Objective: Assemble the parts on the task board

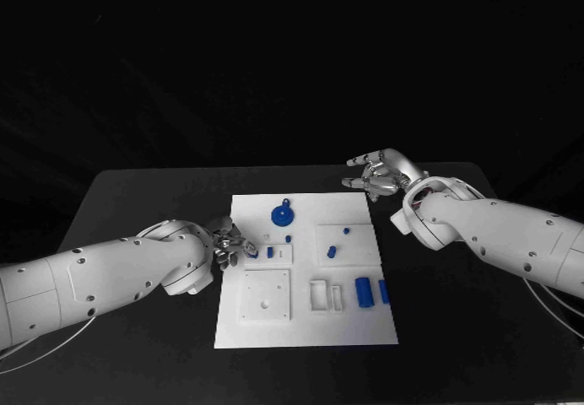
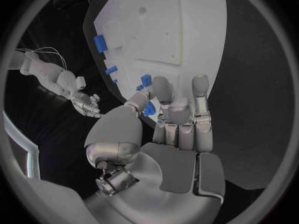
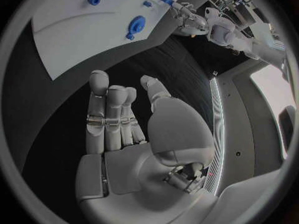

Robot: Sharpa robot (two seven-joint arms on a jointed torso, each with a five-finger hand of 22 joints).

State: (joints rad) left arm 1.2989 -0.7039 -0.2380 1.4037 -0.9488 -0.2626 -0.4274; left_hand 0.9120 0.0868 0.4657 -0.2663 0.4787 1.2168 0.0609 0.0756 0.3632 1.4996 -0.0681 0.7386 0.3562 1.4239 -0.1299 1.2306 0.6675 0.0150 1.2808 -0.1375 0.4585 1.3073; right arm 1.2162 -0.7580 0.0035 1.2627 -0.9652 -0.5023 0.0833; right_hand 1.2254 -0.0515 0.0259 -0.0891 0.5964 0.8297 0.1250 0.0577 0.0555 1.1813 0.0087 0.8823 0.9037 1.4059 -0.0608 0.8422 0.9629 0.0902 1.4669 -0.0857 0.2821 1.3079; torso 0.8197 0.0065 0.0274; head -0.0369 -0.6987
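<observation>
the left hand [image 1: 226,240] lies at the left edge of the task board [image 1: 305,329], its fingers reaching over that edge. in the left wrist view a small blue part [image 2: 149,109] sits between the thumb and the nearest fingertip, so the hand appears to be pinching it; the remaining fingers [image 2: 201,97] are bent and spread apart at the board's edge. whether the part is already seated in the board or lifted free of it cannot be told. just past these fingertips stands a second small blue piece [image 1: 269,251], upright, and beyond it, further up the board, the round blue part with a loop [image 1: 283,217].

to the right, across the middle of the board, a blue peg [image 1: 333,251] and, nearer the robot, a blue cylinder [image 1: 363,291] lying with its long axis running away from the robot, a flat blue strip [image 1: 385,291] just beside it.

the right hand [image 1: 382,177] hovers off the board's far right corner, fingers loosely curled and apart, holding nothing; the right wrist view shows its palm bare. the left hand is plainly nearer the work, so the coming placement likely falls to it.
</observation>
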